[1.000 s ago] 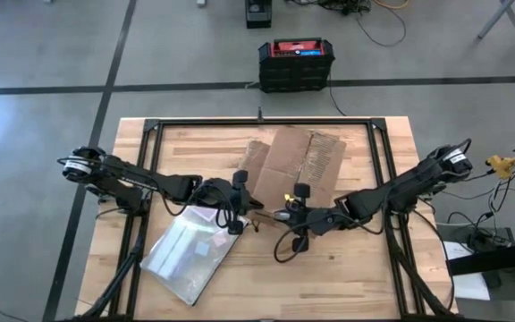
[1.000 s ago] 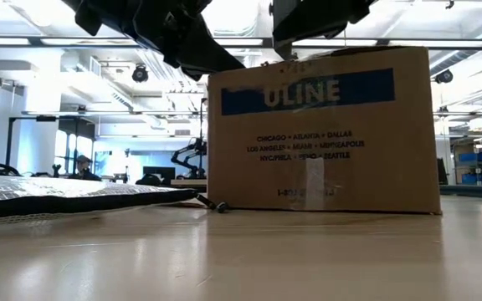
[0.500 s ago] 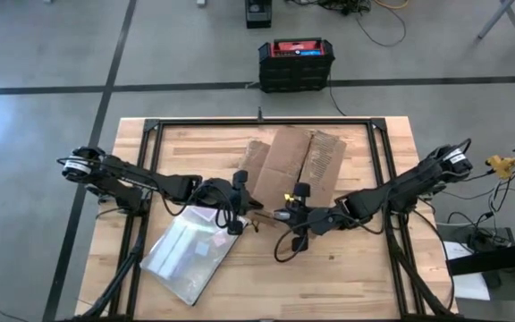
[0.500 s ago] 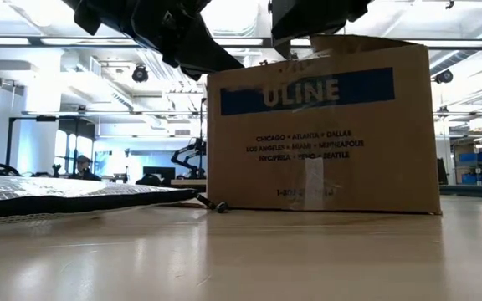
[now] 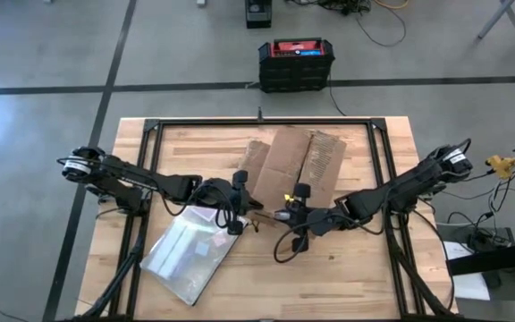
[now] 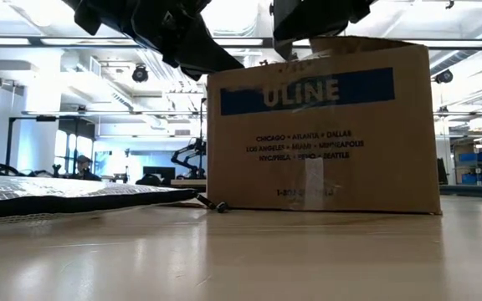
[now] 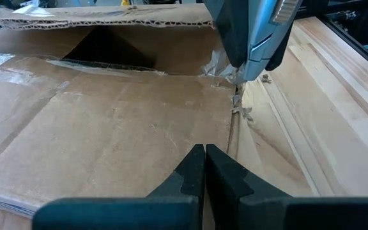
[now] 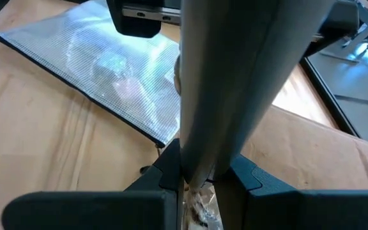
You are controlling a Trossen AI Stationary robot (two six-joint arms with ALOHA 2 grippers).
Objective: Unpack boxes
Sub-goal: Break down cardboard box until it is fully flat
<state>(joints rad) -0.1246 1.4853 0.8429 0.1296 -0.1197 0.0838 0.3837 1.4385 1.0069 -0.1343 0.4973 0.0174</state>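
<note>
Both grippers meet at the near corner of the cardboard box [image 5: 291, 165] mid-table; left gripper [image 7: 204, 167] clenched empty over its flap; right gripper [image 8: 200, 182] grasps a grey tool [image 8: 235, 96], tip hidden; low view crops both arms.

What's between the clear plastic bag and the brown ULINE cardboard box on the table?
High view: the shut left gripper, over wood beside the clear plastic bag and brown cardboard box.
</note>
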